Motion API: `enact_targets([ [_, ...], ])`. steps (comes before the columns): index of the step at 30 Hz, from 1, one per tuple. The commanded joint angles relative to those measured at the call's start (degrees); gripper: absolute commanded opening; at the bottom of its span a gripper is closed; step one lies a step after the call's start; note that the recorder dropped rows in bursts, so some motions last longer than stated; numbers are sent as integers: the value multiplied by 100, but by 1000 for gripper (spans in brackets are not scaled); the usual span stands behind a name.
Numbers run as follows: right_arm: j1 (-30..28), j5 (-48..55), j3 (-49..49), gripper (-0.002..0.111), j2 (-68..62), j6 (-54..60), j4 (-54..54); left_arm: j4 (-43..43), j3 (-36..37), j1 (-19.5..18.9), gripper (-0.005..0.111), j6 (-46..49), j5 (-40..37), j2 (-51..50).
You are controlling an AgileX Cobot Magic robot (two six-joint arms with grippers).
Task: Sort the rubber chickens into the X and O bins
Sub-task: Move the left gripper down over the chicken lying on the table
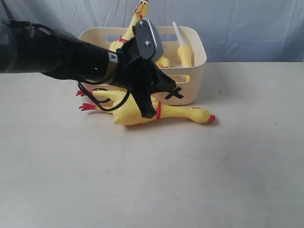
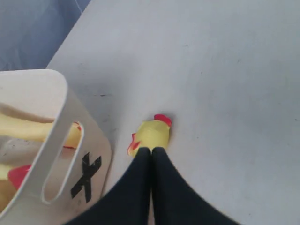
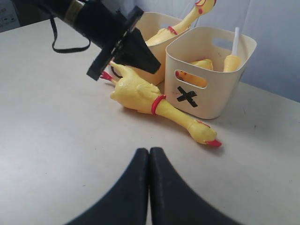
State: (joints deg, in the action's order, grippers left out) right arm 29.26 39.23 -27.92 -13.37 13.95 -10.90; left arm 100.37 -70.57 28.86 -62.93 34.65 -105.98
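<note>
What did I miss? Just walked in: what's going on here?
The left gripper is well above a chicken lying on the table before the X bin, jaws together. A tube chicken sits in the X bin, a third chicken in the second bin. The right gripper hangs shut, empty.

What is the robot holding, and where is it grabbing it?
Nothing. The left gripper is shut and empty over the chicken lying on the table, and the right gripper is shut and empty too.
</note>
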Motion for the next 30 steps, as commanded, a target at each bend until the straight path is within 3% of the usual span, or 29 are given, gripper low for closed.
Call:
enact_targets([
  [1, -13, -76, 23, 0, 36, -7, 17, -42, 41, 280, 18, 2, -609, -420],
  [4, -13, -76, 23, 0, 36, -7, -7, -42, 41, 353, 38, 90, -680, -698],
  [7, -13, -76, 23, 0, 36, -7, -7, -42, 41, 470, 46, 381, -962, -857],
  [17, -13, -76, 23, 0, 36, -7, -7, -42, 41, 611, 47, 480, -2387, -788],
  [23, -13, -76, 23, 0, 36, -7, -7, -42, 56, 611, 47, -12, -2678, -425],
  [30, -13, -65, 23, 0, 36, -7, -9, -42, 543, 611, 49, -90, -3299, -64],
])
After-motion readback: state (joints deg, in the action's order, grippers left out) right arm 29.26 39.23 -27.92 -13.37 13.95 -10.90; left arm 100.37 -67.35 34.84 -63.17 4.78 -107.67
